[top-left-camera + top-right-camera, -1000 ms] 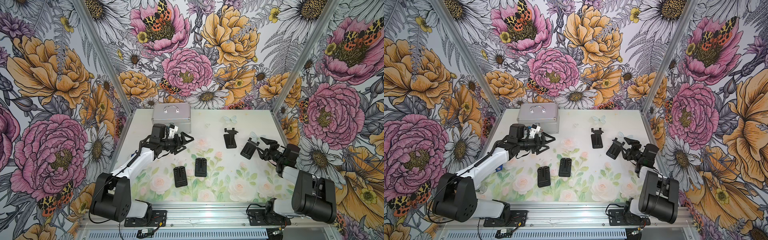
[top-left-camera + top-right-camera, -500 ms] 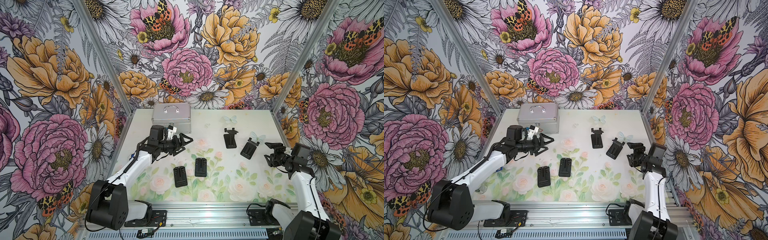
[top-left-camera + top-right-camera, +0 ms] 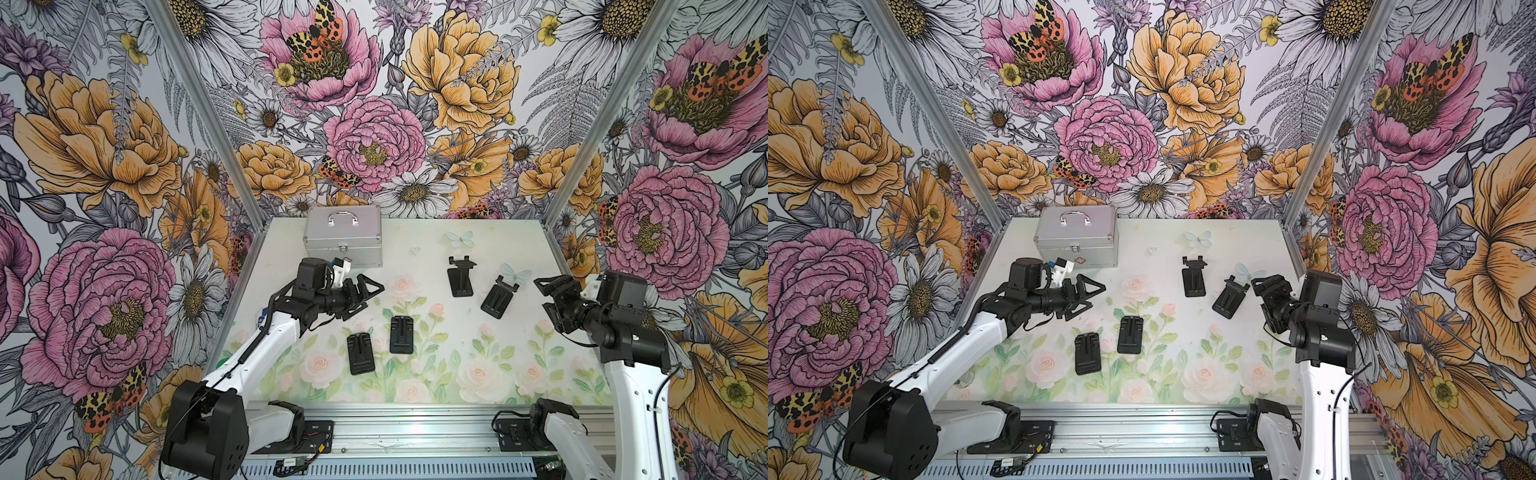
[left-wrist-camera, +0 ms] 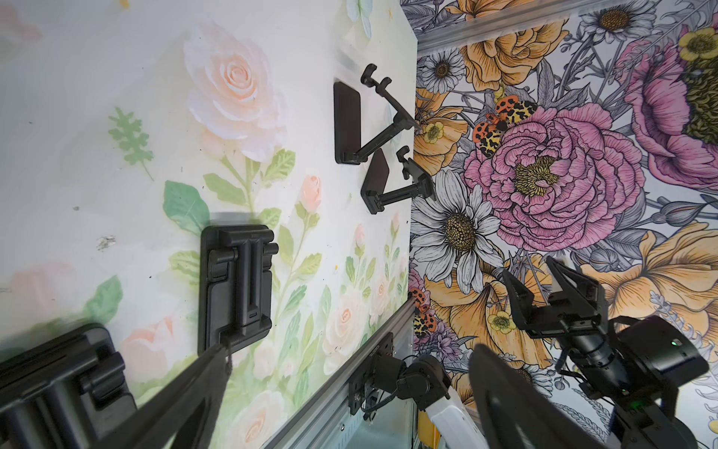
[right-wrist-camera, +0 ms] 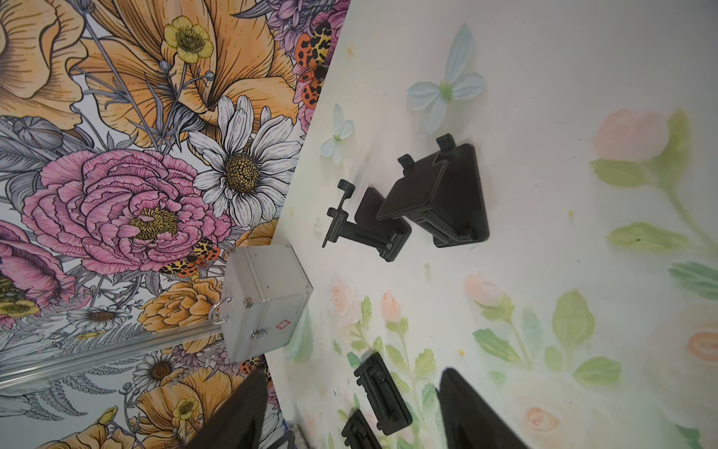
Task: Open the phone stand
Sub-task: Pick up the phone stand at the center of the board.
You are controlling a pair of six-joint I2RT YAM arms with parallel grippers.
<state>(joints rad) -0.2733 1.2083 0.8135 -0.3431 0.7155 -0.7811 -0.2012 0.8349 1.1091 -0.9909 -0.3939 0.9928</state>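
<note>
Currently neither gripper holds anything: the left gripper, left of centre in a top view, hangs with fingers spread wide; the right gripper, at the right edge, has its fingers partly apart. One folded phone stand and a second folded stand lie flat at centre frame, just below the left gripper. Lying so flat, either could skid across the table when pinched, or lift whole unless its base is pinned. The right gripper is raised well clear of the opened stands.
</note>
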